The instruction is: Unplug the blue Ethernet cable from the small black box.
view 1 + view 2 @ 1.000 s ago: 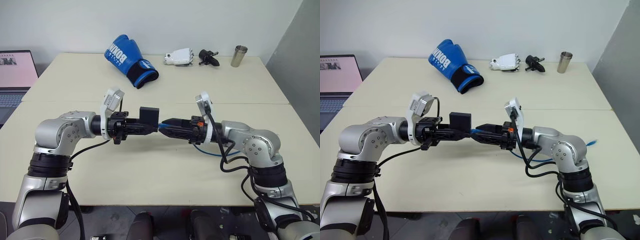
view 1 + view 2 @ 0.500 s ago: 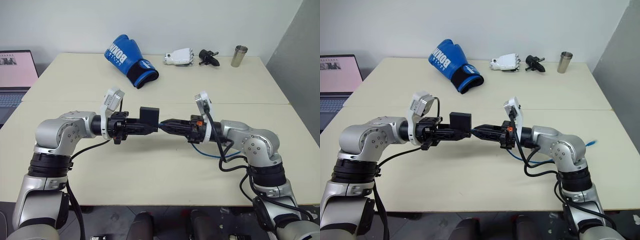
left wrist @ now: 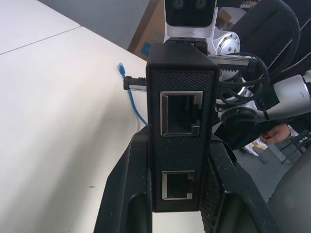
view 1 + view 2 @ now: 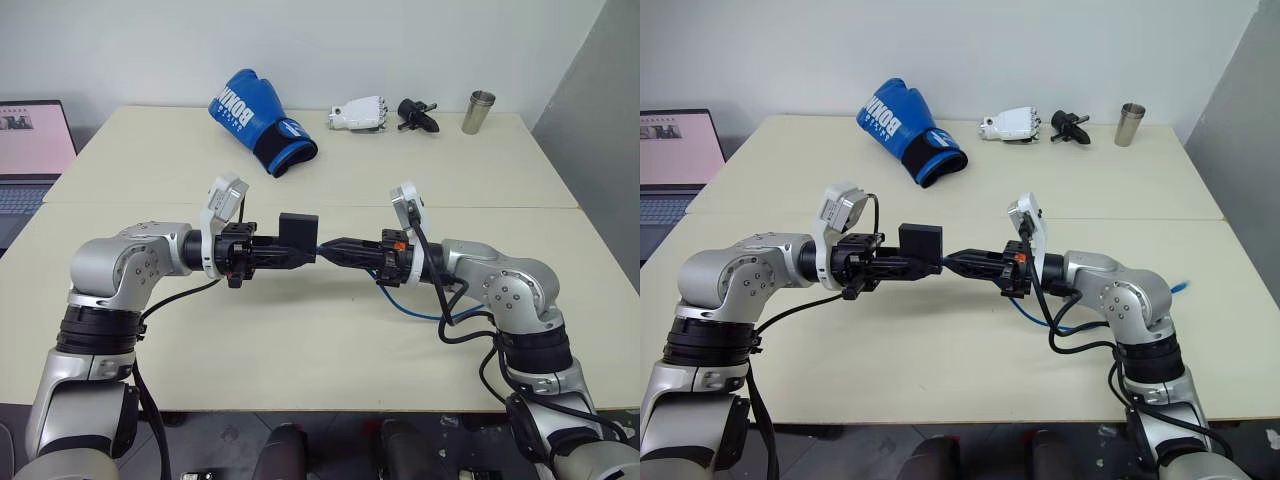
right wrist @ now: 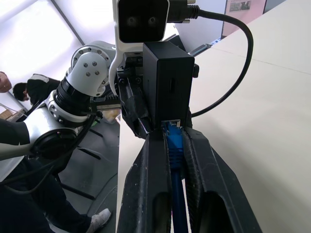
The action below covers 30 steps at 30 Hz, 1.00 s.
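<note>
Closed since a second ago, right pincer (image 5: 174,145) clamps blue Ethernet cable (image 5: 174,141) at small black box (image 5: 167,82).

Room as I see it from the head camera. Walls: plain white wall (image 4: 330,40) behind; grey panel (image 4: 600,110) at right. Furniture: pale cream counter (image 4: 300,340), made of sections with seams crossing it, surface matte and evenly lit. Laptop (image 4: 30,150) open at the left edge, screen lit. Floor (image 4: 330,440): dark, seen below the near edge.
</note>
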Motion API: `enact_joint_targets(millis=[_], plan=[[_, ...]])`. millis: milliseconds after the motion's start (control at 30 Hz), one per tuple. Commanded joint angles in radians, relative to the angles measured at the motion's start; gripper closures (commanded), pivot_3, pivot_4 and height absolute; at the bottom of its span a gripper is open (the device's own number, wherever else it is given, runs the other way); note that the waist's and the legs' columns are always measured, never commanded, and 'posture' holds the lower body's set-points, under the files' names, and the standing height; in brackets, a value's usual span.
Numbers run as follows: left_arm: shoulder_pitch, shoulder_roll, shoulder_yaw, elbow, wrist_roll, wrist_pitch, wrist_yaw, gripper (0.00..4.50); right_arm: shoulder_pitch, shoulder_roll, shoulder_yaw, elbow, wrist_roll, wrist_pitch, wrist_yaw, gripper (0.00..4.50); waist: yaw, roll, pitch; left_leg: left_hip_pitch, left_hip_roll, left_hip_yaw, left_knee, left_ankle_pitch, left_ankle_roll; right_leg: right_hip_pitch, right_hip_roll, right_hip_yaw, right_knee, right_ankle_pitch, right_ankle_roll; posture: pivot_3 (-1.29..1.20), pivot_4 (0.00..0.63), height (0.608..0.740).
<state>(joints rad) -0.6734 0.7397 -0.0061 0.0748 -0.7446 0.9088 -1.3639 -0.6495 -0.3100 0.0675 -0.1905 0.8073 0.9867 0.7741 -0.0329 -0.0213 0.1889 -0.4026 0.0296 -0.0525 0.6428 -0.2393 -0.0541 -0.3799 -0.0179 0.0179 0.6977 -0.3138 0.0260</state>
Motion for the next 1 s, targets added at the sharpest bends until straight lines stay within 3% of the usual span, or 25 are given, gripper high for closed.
enact_joint_targets(millis=[33,433,600,700,833,900,1000], plan=[[-0.028,0.025,0.051,0.012,-0.007,-0.015,0.001,3.71,0.002,-0.040,-0.004,-0.016,-0.006,-0.008,0.022,4.44,0.000,0.000,0.000,0.000,0.000,0.000,0.000,0.000,0.000,0.000,0.000,0.000,0.000,0.000,0.000,0.00,0.150,0.740],[-0.030,0.063,0.077,0.060,0.024,-0.046,0.006,3.71,0.037,-0.096,-0.027,-0.029,0.001,-0.015,0.016,4.44,0.000,0.000,0.000,-0.001,0.000,0.000,0.000,0.000,0.000,-0.001,0.000,0.000,0.000,0.000,0.000,0.00,0.150,0.740],[-0.017,0.049,0.074,0.065,0.066,-0.099,0.046,3.71,0.006,-0.063,-0.022,0.134,-0.220,-0.225,-0.133,4.44,-0.001,0.000,0.000,-0.001,0.000,0.000,-0.001,0.000,0.000,-0.001,0.000,0.000,0.000,0.000,0.000,0.00,0.150,0.740],[-0.001,0.034,0.064,0.061,0.115,-0.170,0.083,3.71,-0.032,-0.077,0.017,0.305,-0.436,-0.465,-0.228,4.44,0.000,0.000,0.000,-0.001,0.000,0.001,0.000,0.000,0.000,-0.001,0.000,0.000,0.000,0.000,0.000,0.00,0.150,0.740],[0.001,0.009,0.060,0.061,0.152,-0.235,0.118,3.71,-0.080,-0.063,0.021,0.491,-0.575,-0.609,-0.320,4.44,0.000,0.000,0.000,-0.004,0.000,0.001,0.000,0.000,0.000,-0.004,0.000,0.001,0.000,0.000,0.000,0.00,0.150,0.740],[0.008,0.002,0.057,0.052,0.164,-0.257,0.122,3.71,-0.096,-0.052,0.011,0.548,-0.600,-0.638,-0.336,3.71,0.000,0.000,0.000,-0.009,0.000,0.001,0.001,0.000,0.000,-0.009,0.000,0.001,0.000,0.000,0.000,0.00,0.150,0.740],[0.016,-0.007,0.059,0.045,0.174,-0.275,0.136,3.71,-0.102,-0.040,-0.003,0.559,-0.598,-0.644,-0.317,3.02,0.000,0.000,0.000,-0.012,0.000,0.001,0.001,0.000,0.000,-0.011,0.000,0.000,0.000,0.000,0.000,0.00,0.150,0.740]])
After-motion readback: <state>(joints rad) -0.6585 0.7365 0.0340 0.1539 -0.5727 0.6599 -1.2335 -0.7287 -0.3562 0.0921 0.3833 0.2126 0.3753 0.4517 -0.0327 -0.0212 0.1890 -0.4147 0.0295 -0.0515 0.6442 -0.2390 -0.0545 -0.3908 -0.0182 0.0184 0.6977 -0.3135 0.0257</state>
